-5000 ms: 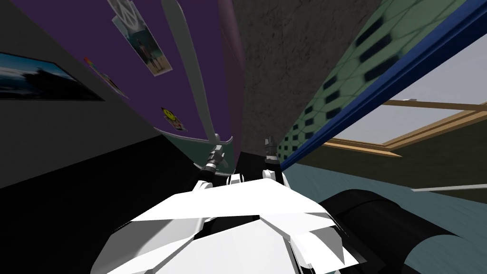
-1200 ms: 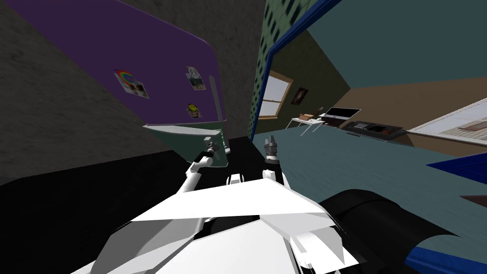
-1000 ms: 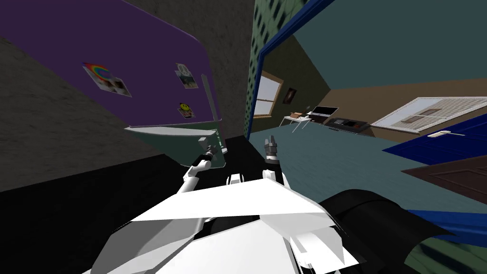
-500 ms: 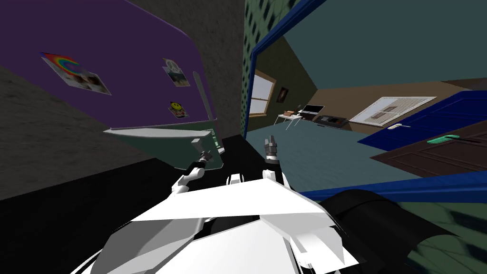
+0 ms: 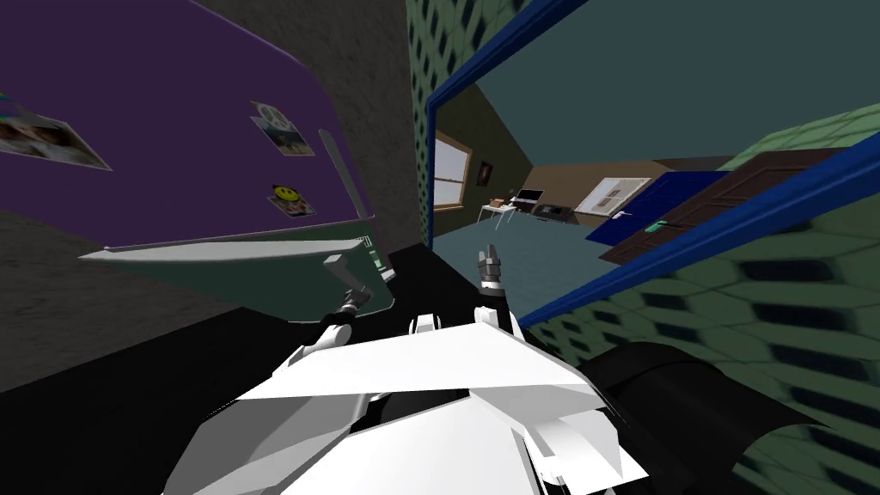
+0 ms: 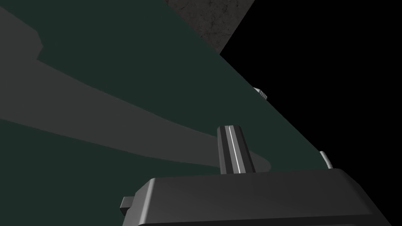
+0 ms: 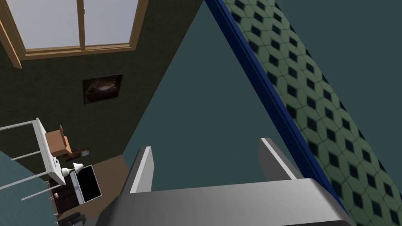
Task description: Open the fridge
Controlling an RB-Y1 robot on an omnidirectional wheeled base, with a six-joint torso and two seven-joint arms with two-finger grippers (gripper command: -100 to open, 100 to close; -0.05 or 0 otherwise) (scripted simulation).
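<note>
While working on the fridge (image 5: 198, 163), need to mind one thing first: the handle (image 5: 342, 265) on the green lower door (image 5: 249, 279). Lies right at the left gripper (image 5: 353, 298), just ahead of it and a little toward the left side. Runs long and flat across the green door's face, going away from the gripper, and shows as a grey strip in the left wrist view. Ends right beside the fingers (image 6: 233, 149). Pressed tight together there, with just a thin line between. Hard to tell whether pinching the handle or only touching it.

Green door: swung out from the fridge, with its grey top edge (image 5: 232, 251) lying wide across and the handle near that edge's right end. Purple upper door (image 5: 129, 94) above it. Black area (image 6: 333, 59) past the green door's far edge.

Left arm: by far the nearer one, bent and reaching forward and low to the door. Right gripper (image 5: 489, 258): up in the air on the right side, well apart from the fridge, spread wide, holding nothing.

Looks partway done. Next, probably best to draw the handle back and round toward the left, along the door's own swing, not straight back. Could slip off the handle's end with a weak hold.
</note>
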